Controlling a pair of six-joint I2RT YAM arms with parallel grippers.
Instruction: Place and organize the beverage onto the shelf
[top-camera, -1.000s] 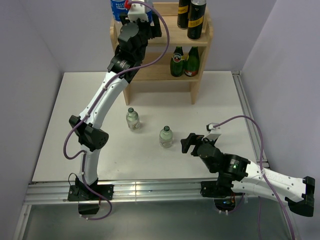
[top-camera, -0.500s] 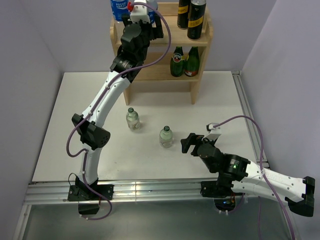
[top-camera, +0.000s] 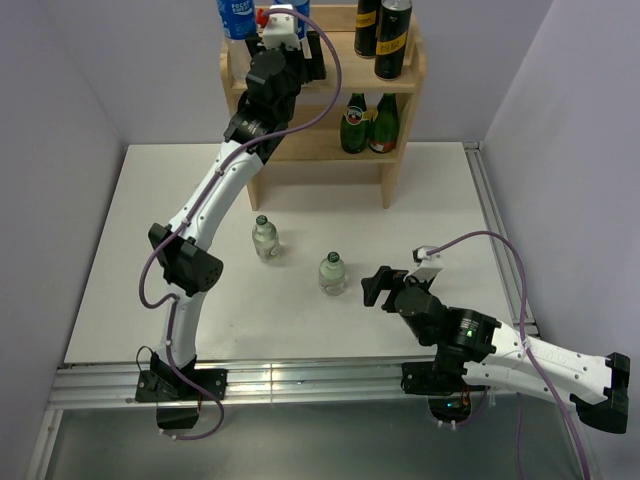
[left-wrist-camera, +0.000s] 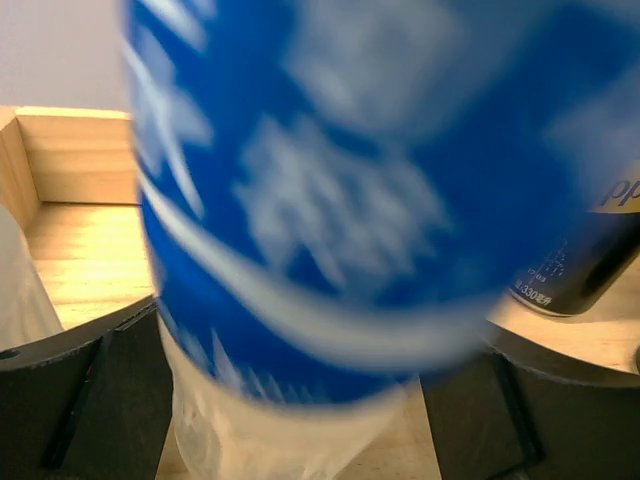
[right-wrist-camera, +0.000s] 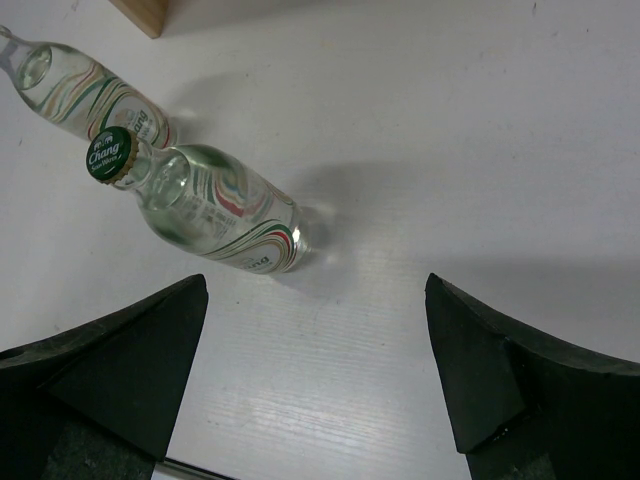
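Right claw (top-camera: 374, 287): wide open, empty, low over table (top-camera: 140, 250). Green-capped bottles (top-camera: 331, 273), two, upright on table near it. Shelf (top-camera: 392, 185), top board: cans (top-camera: 393, 40) on the right. Left claw (left-wrist-camera: 290, 420): fingers either side of water bottle (left-wrist-camera: 330, 200) on that board; whether they grip it cannot be told.

One camera overhead, one on each of my wrists
The overhead one looks down from behind my bases, across the table (top-camera: 440, 200) to the shelf (top-camera: 393, 185); my left wrist view sits tight against a blue-labelled bottle (left-wrist-camera: 340, 200) there; my right looks down on two green-capped bottles (right-wrist-camera: 215, 215), shared with overhead
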